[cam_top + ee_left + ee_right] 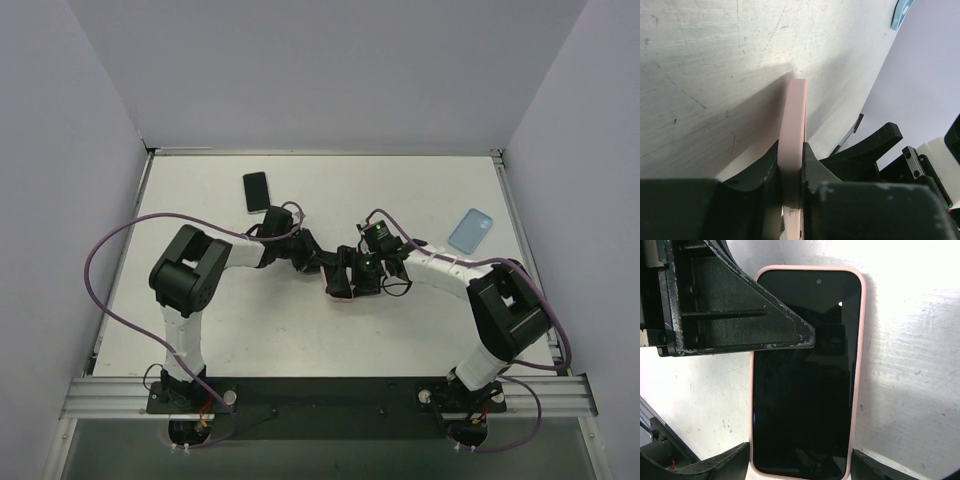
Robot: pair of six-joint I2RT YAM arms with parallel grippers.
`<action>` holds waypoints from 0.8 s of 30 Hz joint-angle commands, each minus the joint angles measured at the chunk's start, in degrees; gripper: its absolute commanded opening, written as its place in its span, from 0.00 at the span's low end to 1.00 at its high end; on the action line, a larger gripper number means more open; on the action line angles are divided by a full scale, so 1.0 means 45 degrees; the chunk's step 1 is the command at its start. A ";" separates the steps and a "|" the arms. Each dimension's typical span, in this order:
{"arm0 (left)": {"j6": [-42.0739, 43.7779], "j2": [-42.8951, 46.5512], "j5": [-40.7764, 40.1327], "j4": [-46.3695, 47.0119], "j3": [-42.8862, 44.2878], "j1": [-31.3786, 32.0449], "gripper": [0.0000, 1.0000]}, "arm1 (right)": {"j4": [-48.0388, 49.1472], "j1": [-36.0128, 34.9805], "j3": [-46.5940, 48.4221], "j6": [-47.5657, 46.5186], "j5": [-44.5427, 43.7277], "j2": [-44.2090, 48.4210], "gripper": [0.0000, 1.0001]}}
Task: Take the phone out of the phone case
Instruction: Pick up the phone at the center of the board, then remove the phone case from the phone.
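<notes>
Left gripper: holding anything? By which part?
Left gripper pinches the cased phone flat, a finger on the screen and one on the back.

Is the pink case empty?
No, the black phone fills the pink case from rim to rim in the right wrist view.

A white table point(260, 335) fills the floor of a small booth. Its top is dull and scuffed, with fine scratches and dark specks in the close views. Plain pale grey walls close it in: a back wall point(320, 70), a left wall point(50, 200) and a right wall point(595, 150). A metal strip point(320, 152) edges the far side, and an aluminium rail point(100, 398) runs along the near edge. Bright, even light throws soft shadows.
</notes>
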State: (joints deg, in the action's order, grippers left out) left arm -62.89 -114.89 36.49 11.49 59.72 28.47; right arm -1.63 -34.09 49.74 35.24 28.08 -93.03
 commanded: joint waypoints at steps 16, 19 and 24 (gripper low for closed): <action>-0.3597 0.2659 0.2496 0.6155 -0.1416 -0.1189 0.00 | -0.0658 0.2769 0.0355 0.2049 0.2093 0.3584 0.85; -0.5000 0.3011 0.2555 0.8320 -0.1747 -0.1287 0.00 | 0.1390 0.2751 -0.0054 0.3393 0.3772 0.3526 0.77; -0.6724 0.2739 0.2438 1.2126 -0.2177 -0.1443 0.00 | 0.5924 0.2770 -0.1460 0.5935 0.4796 0.3585 0.63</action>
State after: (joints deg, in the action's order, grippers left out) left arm -83.48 -104.36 45.10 44.27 50.81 22.63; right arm 8.43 -21.30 46.68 51.16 41.82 -77.76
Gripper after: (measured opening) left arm 0.237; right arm 0.669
